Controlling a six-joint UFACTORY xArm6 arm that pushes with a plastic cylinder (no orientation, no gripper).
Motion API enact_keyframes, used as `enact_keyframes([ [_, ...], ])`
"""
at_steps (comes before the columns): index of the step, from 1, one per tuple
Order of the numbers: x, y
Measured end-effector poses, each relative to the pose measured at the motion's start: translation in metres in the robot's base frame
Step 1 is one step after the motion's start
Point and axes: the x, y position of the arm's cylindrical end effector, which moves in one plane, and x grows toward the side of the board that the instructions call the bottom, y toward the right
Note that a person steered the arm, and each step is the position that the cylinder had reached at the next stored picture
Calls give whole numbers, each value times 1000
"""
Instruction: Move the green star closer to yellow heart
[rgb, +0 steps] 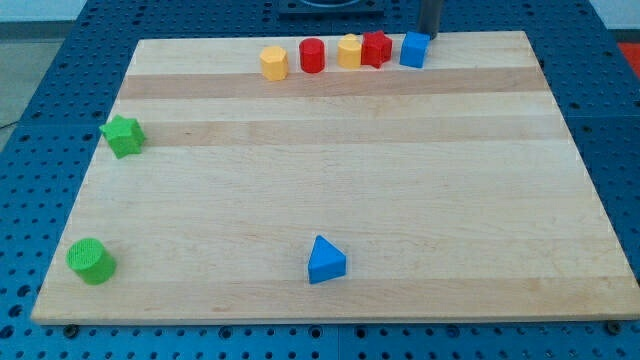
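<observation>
The green star (123, 136) lies near the board's left edge. Two yellow blocks sit in a row along the top edge. One (273, 62) is at the row's left end and looks many-sided. The other (350, 50) touches a red block (377, 48) and may be the heart, though its shape is unclear. My tip (431, 36) is at the view's top, just above and right of a blue block (414, 49) at the row's right end. It is far from the green star.
A red cylinder (313, 56) stands between the two yellow blocks. A green cylinder (91, 261) sits at the bottom left. A blue triangle (325, 260) lies near the bottom edge, at the middle. The wooden board (330, 180) rests on a blue perforated table.
</observation>
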Motion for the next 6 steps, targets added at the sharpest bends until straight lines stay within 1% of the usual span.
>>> enact_keyframes([
  [1,3,61],
  [2,42,139],
  [3,118,147],
  [4,181,67],
  [5,234,-54],
  [6,273,-184],
])
